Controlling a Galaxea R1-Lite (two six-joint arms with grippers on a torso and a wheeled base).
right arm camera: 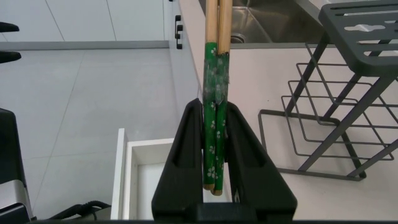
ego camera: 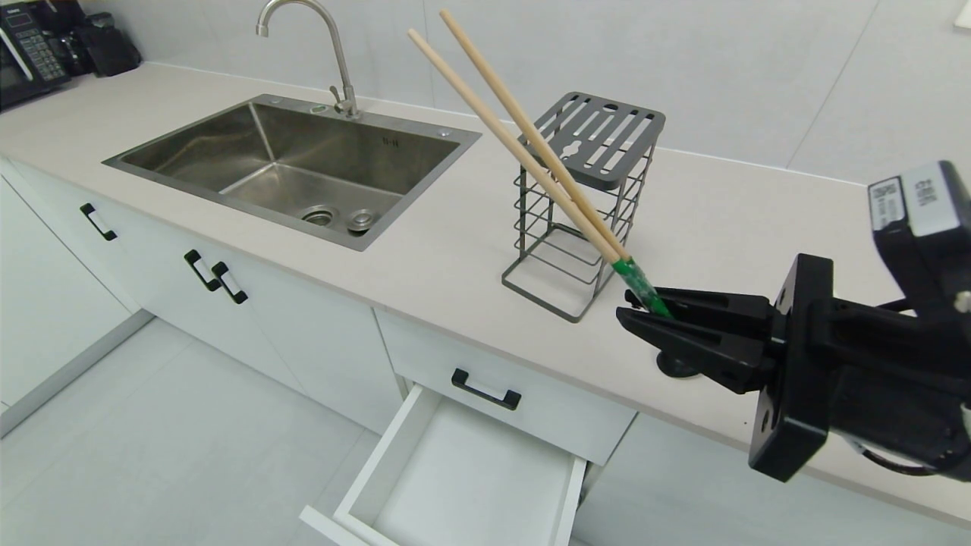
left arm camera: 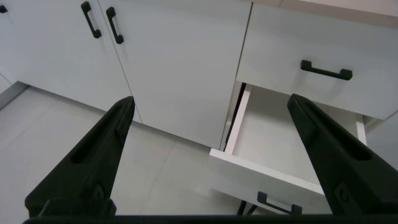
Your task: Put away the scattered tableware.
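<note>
Mid-task, nothing stowed yet as far as I can see. Right gripper (ego camera: 636, 312), lower right of head view, is clamped on the green-patterned ends of a pair of long wooden chopsticks (ego camera: 523, 144). Their tips slant toward upper centre, crossing in front of the grey wire rack with slotted top (ego camera: 599, 136). White drawer (ego camera: 470, 485) at bottom centre stands open. Left gripper (left arm camera: 210, 102) has its jaws apart and holds nothing. Remaining: place the chopsticks, probably in the rack or drawer.
</note>
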